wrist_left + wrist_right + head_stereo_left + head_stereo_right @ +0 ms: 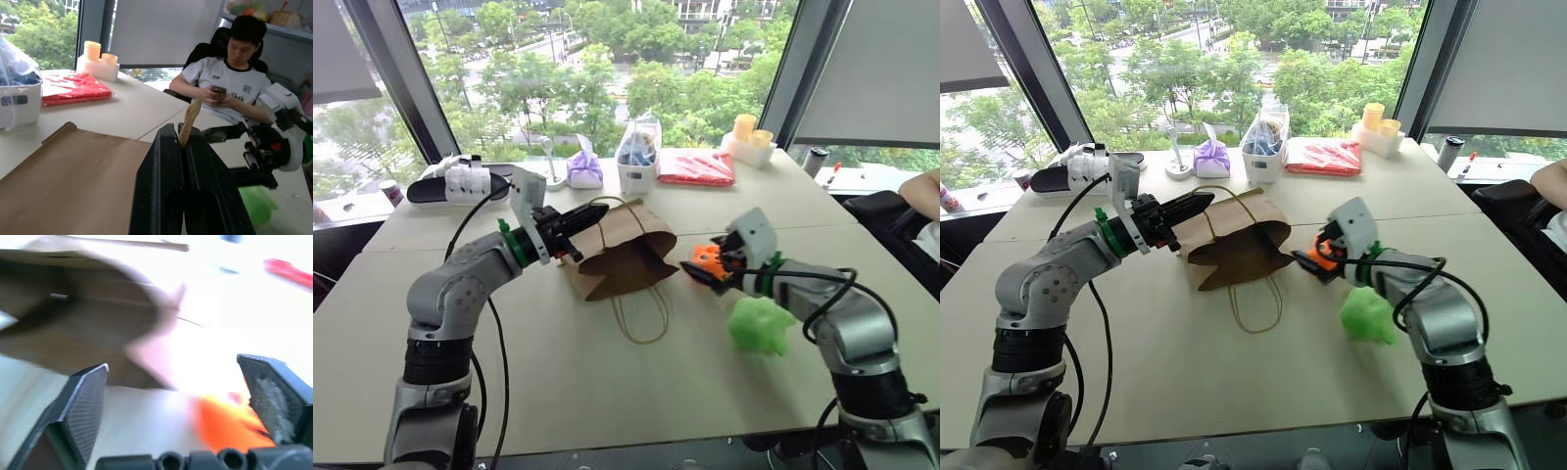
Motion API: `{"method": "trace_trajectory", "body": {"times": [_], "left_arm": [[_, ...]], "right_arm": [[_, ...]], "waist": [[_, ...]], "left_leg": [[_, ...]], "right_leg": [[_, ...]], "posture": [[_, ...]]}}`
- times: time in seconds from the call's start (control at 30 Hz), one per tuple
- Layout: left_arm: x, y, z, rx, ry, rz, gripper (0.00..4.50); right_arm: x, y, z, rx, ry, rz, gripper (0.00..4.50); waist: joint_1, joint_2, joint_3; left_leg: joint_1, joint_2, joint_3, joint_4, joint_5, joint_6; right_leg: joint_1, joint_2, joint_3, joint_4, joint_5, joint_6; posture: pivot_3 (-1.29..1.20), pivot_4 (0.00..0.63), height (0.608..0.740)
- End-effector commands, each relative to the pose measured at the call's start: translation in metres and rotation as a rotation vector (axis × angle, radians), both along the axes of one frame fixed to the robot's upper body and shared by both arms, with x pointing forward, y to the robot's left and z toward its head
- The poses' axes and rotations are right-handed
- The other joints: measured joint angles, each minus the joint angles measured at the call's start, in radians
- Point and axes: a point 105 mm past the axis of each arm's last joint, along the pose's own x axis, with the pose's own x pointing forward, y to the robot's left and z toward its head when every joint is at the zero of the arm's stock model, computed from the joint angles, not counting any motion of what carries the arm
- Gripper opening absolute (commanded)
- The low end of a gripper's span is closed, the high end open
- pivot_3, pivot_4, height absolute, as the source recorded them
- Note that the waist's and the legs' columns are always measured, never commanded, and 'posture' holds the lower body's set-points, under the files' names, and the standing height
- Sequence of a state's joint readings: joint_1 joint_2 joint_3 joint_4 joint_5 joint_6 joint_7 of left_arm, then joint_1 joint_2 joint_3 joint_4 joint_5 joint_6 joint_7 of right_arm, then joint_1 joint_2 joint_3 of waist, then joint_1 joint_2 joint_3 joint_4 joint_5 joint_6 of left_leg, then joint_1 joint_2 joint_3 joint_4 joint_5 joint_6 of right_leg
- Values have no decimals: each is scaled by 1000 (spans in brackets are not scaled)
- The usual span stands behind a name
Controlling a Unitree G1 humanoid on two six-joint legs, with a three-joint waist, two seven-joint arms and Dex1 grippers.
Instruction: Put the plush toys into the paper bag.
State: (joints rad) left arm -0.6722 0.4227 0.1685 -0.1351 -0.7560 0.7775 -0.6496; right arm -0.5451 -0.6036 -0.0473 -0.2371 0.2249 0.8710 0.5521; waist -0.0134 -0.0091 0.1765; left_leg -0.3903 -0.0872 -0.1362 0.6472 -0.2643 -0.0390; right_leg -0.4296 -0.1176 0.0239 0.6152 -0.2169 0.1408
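Plush toys are what you are moving, but start with the table [607,392], since it carries everything. The paper bag [625,257] lies on its side near the table's middle, toward the far edge, mouth facing your right arm, one loop handle trailing toward the near edge. Your left gripper [578,221] is clamped on the bag's other handle [188,122], the tan cord pinched between its fingers, holding the upper lip of the mouth up.

Smaller things next. The green plush [759,325] sits on the table toward the right edge, just beside your right forearm and nearer the front edge than the bag. The orange plush [707,260] sits right at your right gripper [713,269], between it and the bag mouth; the jaws stand wide apart in the wrist view, with the orange toy low by one finger. Whether it rests on the table or against the finger, you cannot tell.

What matters for your coming move: the bag mouth lies to the left of the right gripper, just beyond the orange toy, so the right arm is the nearer one, and the push or carry runs along the bag's long axis, straight into the opening.
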Motion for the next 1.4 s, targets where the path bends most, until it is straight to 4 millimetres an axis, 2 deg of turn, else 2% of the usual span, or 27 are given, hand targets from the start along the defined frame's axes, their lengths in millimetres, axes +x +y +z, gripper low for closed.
{"method": "trace_trajectory", "body": {"times": [0.03, 0.33, 0.43, 0.63, 0.9, 0.93, 0.97, 1.0, 1.13, 1.27, 1.33, 1.4], "left_arm": [[-7, -4, 13, -2, -64, -19, 0], [-7, -4, 18, 1, -87, -11, 0], [-7, -3, 18, 1, -91, -3, 0], [-7, -3, 18, 1, -94, 9, 0], [-6, -1, 18, 6, -92, 28, 0], [-4, 0, 17, 5, -89, 33, 0], [-3, 1, 18, -1, -85, 38, 0], [-2, 2, 18, -8, -81, 42, 0], [6, 5, 21, -31, -70, 64, 0], [9, 4, 22, -35, -67, 52, 0], [10, 3, 22, -34, -64, 43, 0], [9, 1, 22, -33, -63, 33, 0]], "right_arm": [[18, -14, -13, -83, -32, -22, 4428], [46, -2, -50, -94, 2, 67, 4428], [52, -2, -60, -175, -4, 78, 4428], [65, -7, -60, -283, -57, 43, 4428], [69, -8, -43, -256, -110, 35, 573], [66, -7, -36, -240, -123, 40, 110], [61, -7, -28, -240, -140, 47, 23], [54, -6, -19, -262, -169, 70, 23], [5, 10, 20, -245, -237, 206, 23], [-45, 41, 26, -219, -193, 395, 23], [-56, 55, 25, -194, -168, 447, 23], [-59, 71, 25, -155, -166, 472, 23]], "waist": [[-2, 0, 0], [-5, 0, 0], [-4, 0, 0], [-7, 0, 0], [-7, 0, 0], [-6, 0, 0], [-6, 0, 0], [-5, 0, 0], [4, 1, 0], [1, 0, 0], [-3, 0, 0], [-4, 0, 0]], "left_leg": [[0, 0, 0, 0, 0, 0], [0, 0, 1, 0, 2, -4], [0, 0, 1, 0, 3, -4], [0, 0, 1, 0, 3, -5], [1, 0, 1, 0, 3, -5], [1, 0, 1, 0, 3, -5], [0, 0, 1, 0, 3, -5], [0, 0, 1, 0, 3, -5], [-1, 0, -1, 0, 3, -5], [-1, 0, -1, 0, 1, -2], [0, 0, -1, 0, 0, 0], [1, 0, 0, 0, 0, 1]], "right_leg": [[0, 0, 0, 0, 0, 0], [0, 0, 1, 0, 0, 0], [0, 0, 1, 0, 0, 0], [0, 0, 1, 0, 0, 0], [0, 0, 1, 0, 0, 0], [0, 0, 1, 0, 0, 0], [0, 0, 1, 0, 0, 0], [0, 0, 1, 0, 0, 0], [-1, 0, 0, -1, 0, 0], [1, 0, 0, -2, 0, 0], [1, 0, 0, -1, 0, 0], [1, 0, 0, -1, 0, 0]], "posture": [[0, 150, 740], [0, 150, 740], [0, 150, 740], [0, 150, 740], [0, 150, 740], [0, 150, 740], [0, 150, 740], [0, 150, 740], [0, 150, 740], [0, 150, 740], [0, 150, 740], [0, 150, 740]]}}
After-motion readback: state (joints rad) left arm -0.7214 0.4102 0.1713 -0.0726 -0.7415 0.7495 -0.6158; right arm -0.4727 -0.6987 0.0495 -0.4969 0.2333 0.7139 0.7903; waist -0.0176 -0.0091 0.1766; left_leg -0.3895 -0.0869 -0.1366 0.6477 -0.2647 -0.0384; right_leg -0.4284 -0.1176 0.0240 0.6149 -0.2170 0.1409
